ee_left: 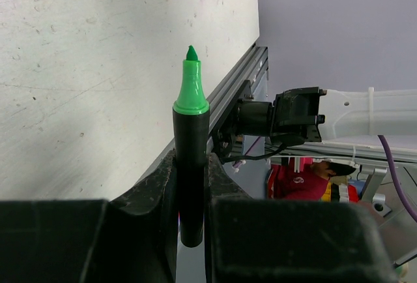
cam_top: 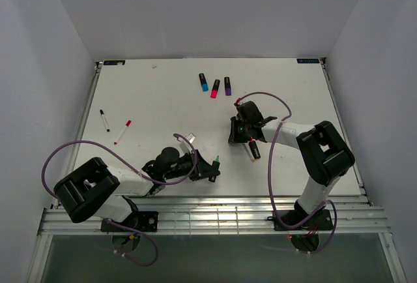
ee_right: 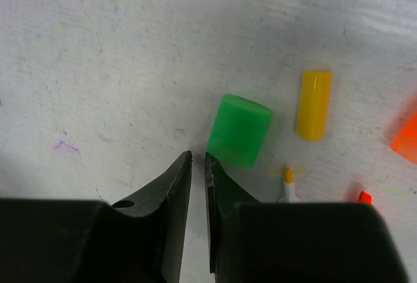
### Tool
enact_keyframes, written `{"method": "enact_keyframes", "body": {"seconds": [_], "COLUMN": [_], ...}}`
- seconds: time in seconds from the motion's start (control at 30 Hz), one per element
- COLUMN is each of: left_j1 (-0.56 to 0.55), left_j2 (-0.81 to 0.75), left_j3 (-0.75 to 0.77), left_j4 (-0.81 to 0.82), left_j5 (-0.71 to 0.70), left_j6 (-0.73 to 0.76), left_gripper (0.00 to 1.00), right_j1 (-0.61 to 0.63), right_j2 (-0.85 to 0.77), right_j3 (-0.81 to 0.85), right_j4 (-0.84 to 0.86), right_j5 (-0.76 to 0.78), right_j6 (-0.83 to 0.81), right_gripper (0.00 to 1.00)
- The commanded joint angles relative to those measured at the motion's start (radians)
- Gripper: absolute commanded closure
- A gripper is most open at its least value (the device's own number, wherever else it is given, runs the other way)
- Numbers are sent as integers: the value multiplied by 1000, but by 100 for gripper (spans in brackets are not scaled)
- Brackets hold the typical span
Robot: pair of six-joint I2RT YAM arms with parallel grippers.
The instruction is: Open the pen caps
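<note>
My left gripper (ee_left: 191, 165) is shut on the black body of a marker (ee_left: 190, 133), and its bare green tip (ee_left: 191, 87) points away from the camera. In the top view that gripper (cam_top: 207, 167) sits low near the table's front edge. A loose green cap (ee_right: 239, 131) lies on the table just beyond my right gripper (ee_right: 199, 159), beside its right finger. The right jaws are almost together with nothing between them. A yellow cap (ee_right: 313, 104) lies to the right of the green one. Three capped markers, blue (cam_top: 204, 82), pink (cam_top: 215, 89) and purple (cam_top: 227, 86), lie further back.
Two thin white pens lie at the left, one with a black cap (cam_top: 105, 120) and one with a red cap (cam_top: 122, 132). A pen with a yellow tip (ee_right: 288, 185) and an orange piece (ee_right: 405, 138) lie near the right gripper. The metal rail (cam_top: 215, 216) runs along the front edge.
</note>
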Motion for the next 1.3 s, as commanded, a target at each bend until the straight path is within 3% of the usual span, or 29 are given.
{"method": "enact_keyframes", "body": {"seconds": [0.0, 0.27, 0.4, 0.57, 0.77, 1.0, 1.27], "left_j1": [-7, -8, -7, -7, -7, -7, -7], "left_j2": [-10, 7, 24, 55, 118, 160, 220], "left_j3": [-11, -15, -3, 29, 63, 74, 81], "left_j4": [24, 38, 47, 55, 131, 256, 409], "left_j5": [11, 19, 23, 31, 54, 72, 79], "left_j6": [1, -2, -1, 16, 21, -4, -45], "left_gripper": [100, 100, 100, 100, 100, 100, 100], "right_j1": [4, 0, 0, 7, 6, 7, 15], "right_j2": [50, 87, 35, -179, -408, -473, -526], "right_j3": [52, 132, 111, 0, -119, -268, -409], "right_j4": [-51, -108, -74, -36, 10, 185, 402], "right_j5": [89, 134, 56, -36, -220, -445, -516], "right_j6": [-35, -90, -116, -122, -44, 132, 281], "right_gripper": [80, 80, 79, 64, 45, 40, 41]}}
